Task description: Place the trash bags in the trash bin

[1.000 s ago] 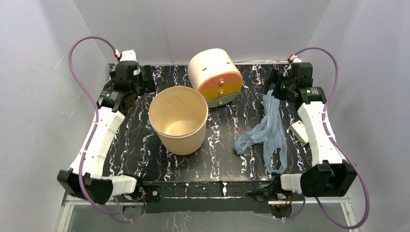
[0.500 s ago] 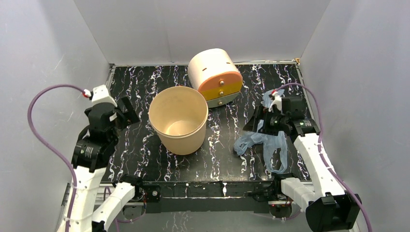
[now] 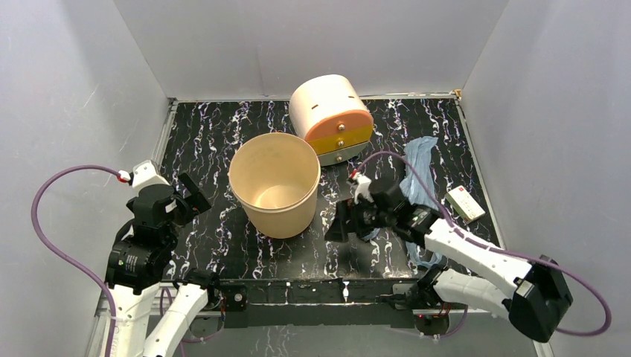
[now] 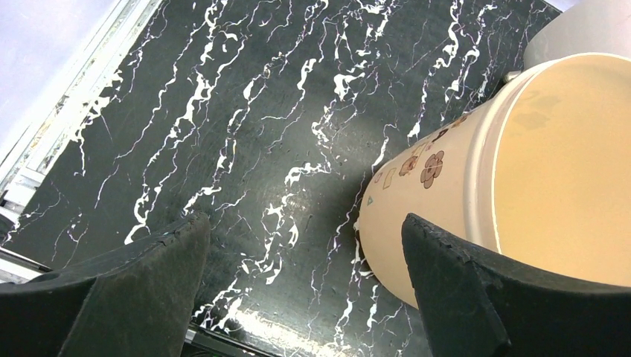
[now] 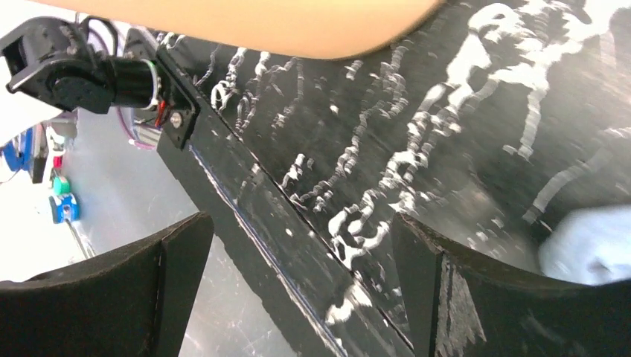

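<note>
The beige trash bin [image 3: 274, 184] stands upright on the marbled black table [image 3: 223, 134], mouth open; it also shows in the left wrist view [image 4: 536, 171] and at the top of the right wrist view [image 5: 245, 22]. The pale-blue trash bag [image 3: 419, 158] lies crumpled on the table at the right, partly hidden under my right arm; one corner shows in the right wrist view [image 5: 588, 249]. My right gripper [image 3: 338, 222] [image 5: 301, 223] is open and empty, low between bin and bag near the front edge. My left gripper [image 3: 192, 195] [image 4: 303, 223] is open and empty, left of the bin.
A cream cylinder with an orange-yellow front and knobs [image 3: 332, 117] stands behind the bin. A small white box with red print [image 3: 465, 203] lies right of the bag. The table's front edge [image 5: 245, 223] runs under my right gripper. Grey walls enclose three sides.
Both arms pulled back from the far end toward the near edge. My right gripper swung left past the bag to the front middle. The bag stays on the table.
</note>
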{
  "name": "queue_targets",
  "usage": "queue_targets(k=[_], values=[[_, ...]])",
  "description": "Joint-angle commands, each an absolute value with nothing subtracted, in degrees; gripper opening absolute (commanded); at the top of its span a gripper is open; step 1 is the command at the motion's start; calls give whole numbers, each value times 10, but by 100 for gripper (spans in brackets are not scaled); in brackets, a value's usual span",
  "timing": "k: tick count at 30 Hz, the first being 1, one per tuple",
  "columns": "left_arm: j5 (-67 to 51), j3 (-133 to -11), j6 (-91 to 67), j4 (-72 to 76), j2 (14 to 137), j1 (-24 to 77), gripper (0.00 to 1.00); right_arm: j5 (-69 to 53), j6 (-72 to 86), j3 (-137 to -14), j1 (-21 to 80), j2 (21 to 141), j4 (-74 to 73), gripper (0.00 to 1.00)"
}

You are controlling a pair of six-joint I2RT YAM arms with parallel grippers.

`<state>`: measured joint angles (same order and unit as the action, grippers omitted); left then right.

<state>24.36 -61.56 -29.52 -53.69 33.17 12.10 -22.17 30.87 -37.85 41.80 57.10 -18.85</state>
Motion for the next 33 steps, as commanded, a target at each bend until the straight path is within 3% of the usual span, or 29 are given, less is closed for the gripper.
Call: queue_targets(k=[1,11,15,22,26,33], values=[[242,-614,-305,-545,328,118,98,-109,358,-327,523,589,90,99],[272,-648,-280,-537,347,117,98,10,301,-406,595,805,336,99],[286,-665,-277,-541,352,116,98,43,290,-484,602,914,368,99],[284,-673,-272,-543,353,117,98,73,286,-657,603,1050,286,99],[183,-670,-222,-517,355,117,98,108,262,-713,602,1044,154,99],[-131,-647,-154,-441,363,117,98,150,252,-568,603,866,124,99]])
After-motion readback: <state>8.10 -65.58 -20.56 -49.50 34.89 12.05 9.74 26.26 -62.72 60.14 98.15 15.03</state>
